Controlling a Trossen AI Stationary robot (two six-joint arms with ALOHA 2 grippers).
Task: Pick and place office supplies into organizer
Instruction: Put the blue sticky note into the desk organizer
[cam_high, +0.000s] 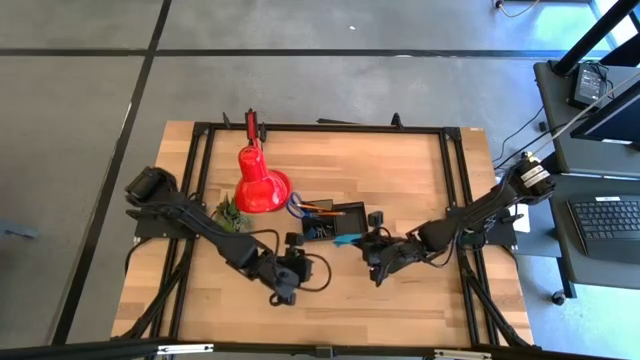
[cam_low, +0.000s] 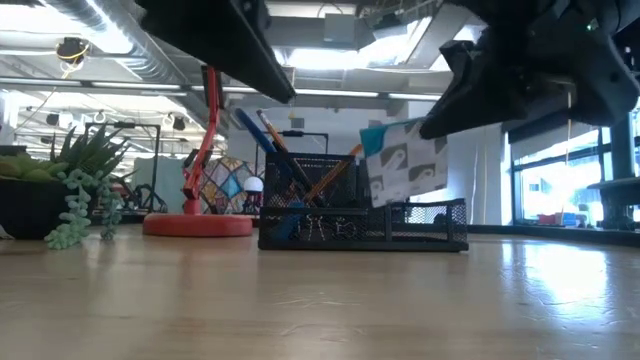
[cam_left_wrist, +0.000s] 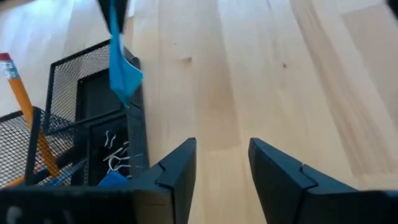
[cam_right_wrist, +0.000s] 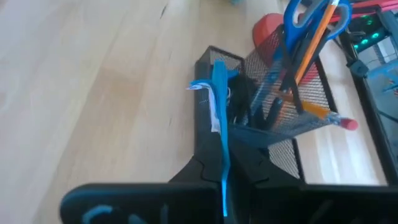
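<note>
Note pad (cam_right_wrist: 219, 118) — light blue, held edge-on in the right tool (cam_right_wrist: 224, 168), whose fingers are clamped on it — hangs just right of frame centre in the high view, over the black organizer (cam_high: 335, 222). Its long axis runs toward the tray's near compartment. Left tool (cam_left_wrist: 221, 180), lower centre-left, stands apart and empty above the tabletop (cam_high: 400, 300).

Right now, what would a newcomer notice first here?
Probably the red desk lamp at the table's back, just left of the black mesh organizer. Next, the right hand shut on the light-blue note pad, hanging over the organizer's near end. Blue scissors and orange pencils already stand in its tall cup.
</note>
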